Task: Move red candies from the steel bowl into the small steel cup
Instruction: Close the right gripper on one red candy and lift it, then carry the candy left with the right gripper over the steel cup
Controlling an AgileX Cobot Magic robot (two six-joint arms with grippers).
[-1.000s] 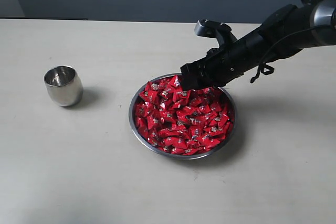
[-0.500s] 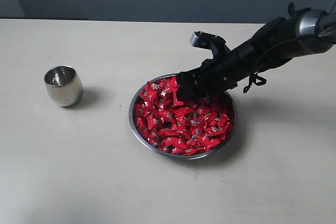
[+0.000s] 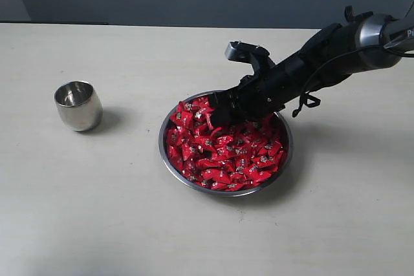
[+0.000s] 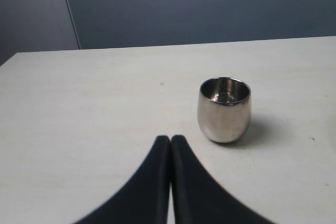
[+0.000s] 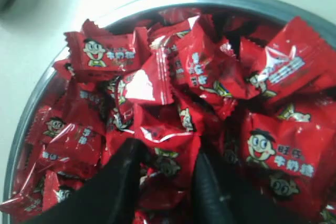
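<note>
Right tool (image 5: 168, 151), spread, straddles one glossy, crimped red candy (image 5: 167, 139) in the steel bowl (image 5: 32, 100).

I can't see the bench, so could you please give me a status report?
Left gripper shut, facing the empty small steel cup. Right gripper in the steel bowl, jaws astride one of the red candies, grip unconfirmed. Path clear.

red candies (image 3: 220, 153) filling steel bowl (image 3: 226, 193), cup (image 3: 77, 105) upright

The right gripper (image 3: 218, 112) now sits lower, its tip pushed into the red candies (image 3: 226, 153), jaws narrower around one wrapper
</note>
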